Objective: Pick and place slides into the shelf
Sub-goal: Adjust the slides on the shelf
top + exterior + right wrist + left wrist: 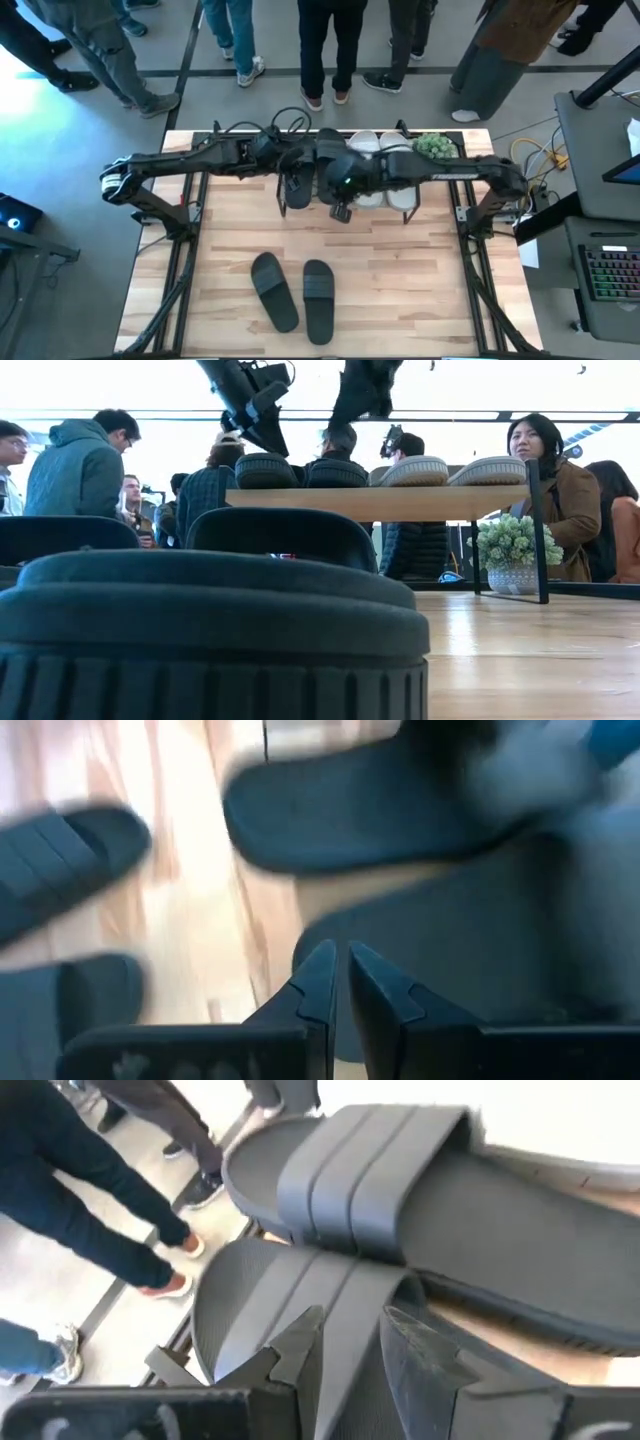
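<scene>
Both arms meet over the shelf (380,502) at the table's (420,290) far edge. The left gripper (350,1345) is parted around the strap of a black slide (290,1310) on the shelf board. The right gripper (340,980) is nearly pinched together, empty. Two grey slides (455,470) rest there too. Two black ones (295,290) lie near the front edge.

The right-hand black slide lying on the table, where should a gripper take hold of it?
Grip the wide strap of the matte black open-toe slide from above. It lies flat, sole down, clear of its neighbour, and the strap arches over the footbed.
</scene>
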You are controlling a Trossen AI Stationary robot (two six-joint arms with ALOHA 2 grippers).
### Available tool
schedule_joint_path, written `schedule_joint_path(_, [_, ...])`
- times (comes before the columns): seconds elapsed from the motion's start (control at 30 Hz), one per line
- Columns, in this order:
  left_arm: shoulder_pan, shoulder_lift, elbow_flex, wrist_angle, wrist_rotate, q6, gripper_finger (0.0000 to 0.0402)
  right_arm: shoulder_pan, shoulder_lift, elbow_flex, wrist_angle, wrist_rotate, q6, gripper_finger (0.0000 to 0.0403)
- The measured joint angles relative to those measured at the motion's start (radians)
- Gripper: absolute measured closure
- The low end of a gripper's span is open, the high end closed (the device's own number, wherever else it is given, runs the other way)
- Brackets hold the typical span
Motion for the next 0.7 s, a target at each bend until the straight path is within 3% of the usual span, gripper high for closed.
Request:
schedule_joint_path(0.27, [-0.094, -0.053, -0.012, 0.122, 0.004, 0.068, 0.0313, -0.160, -0.014, 0.228, -0.095, 0.107, 0.011, 0.0381])
schedule_joint_path(0.47, [-0.178, -0.044, -0.116, 0.330, 0.005, 0.177, 0.0313, -0.366, 0.039, 0.262, -0.190, -0.021, 0.131, 0.0381])
schedule_joint_path(0.7, [-0.189, 0.043, -0.157, 0.373, 0.003, 0.175, 0.0313, -0.434, 0.125, 0.248, -0.167, -0.131, 0.131, 0.0381])
